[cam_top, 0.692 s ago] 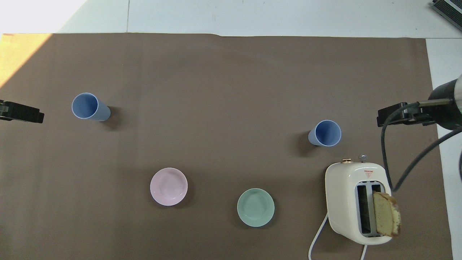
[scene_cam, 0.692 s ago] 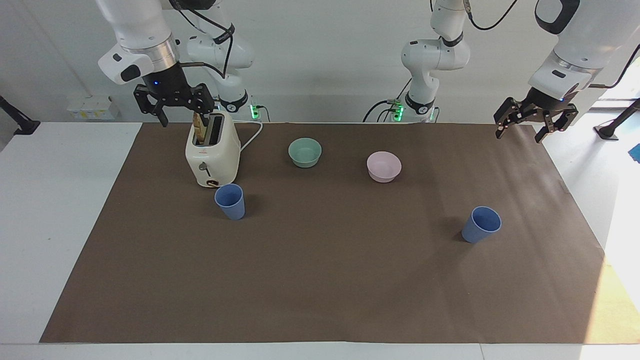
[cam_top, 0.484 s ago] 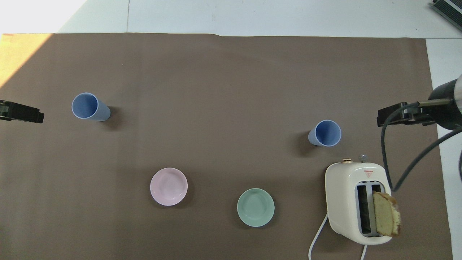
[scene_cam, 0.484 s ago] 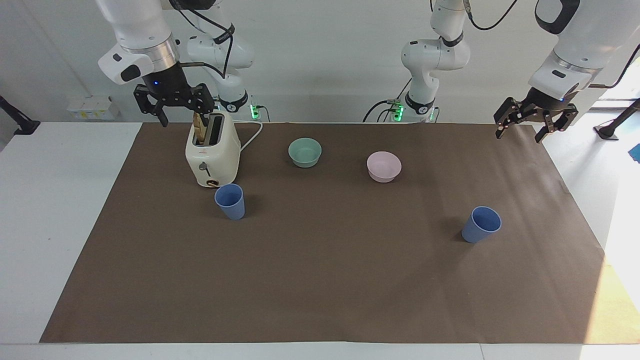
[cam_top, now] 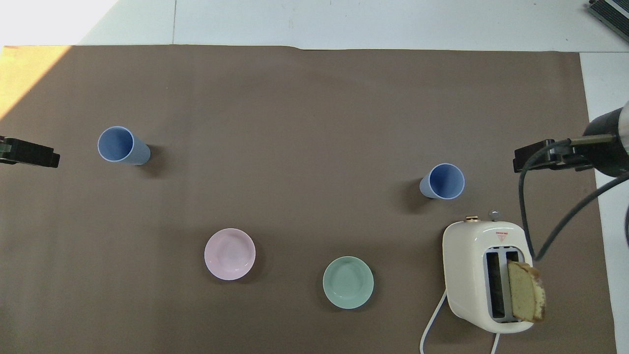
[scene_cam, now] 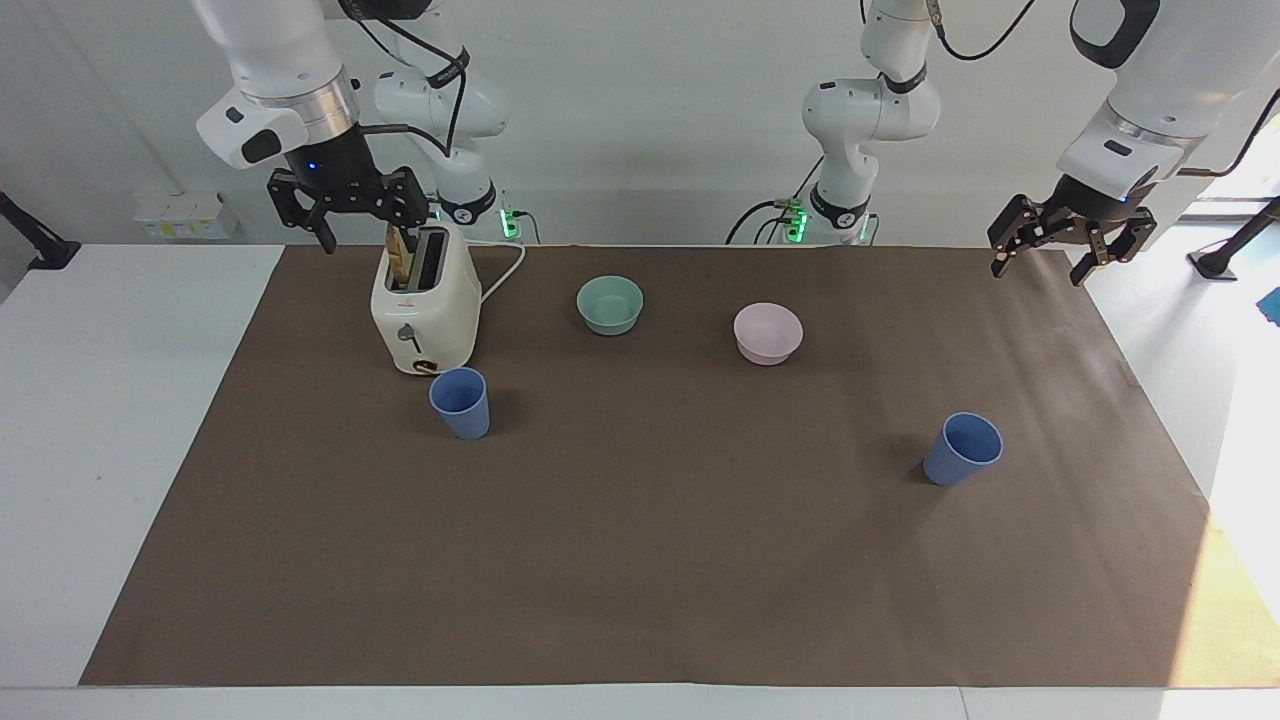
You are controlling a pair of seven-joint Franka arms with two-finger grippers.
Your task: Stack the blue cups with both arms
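Observation:
Two blue cups stand upright and apart on the brown mat [scene_cam: 640, 560]. One cup [scene_cam: 461, 402] [cam_top: 442, 181] stands just in front of the toaster. The other cup [scene_cam: 962, 449] [cam_top: 120, 145] stands toward the left arm's end of the table. My right gripper [scene_cam: 355, 225] [cam_top: 540, 160] is open and empty, up in the air over the mat's edge by the toaster. My left gripper [scene_cam: 1060, 262] [cam_top: 29, 152] is open and empty, up in the air over the mat's edge at the left arm's end. Neither gripper touches a cup.
A cream toaster [scene_cam: 425, 315] [cam_top: 484, 275] with a bread slice [scene_cam: 400, 255] [cam_top: 526, 297] in one slot stands toward the right arm's end. A mint-green bowl [scene_cam: 610, 304] [cam_top: 348, 282] and a pale pink bowl [scene_cam: 768, 333] [cam_top: 230, 253] sit nearer to the robots than the cups.

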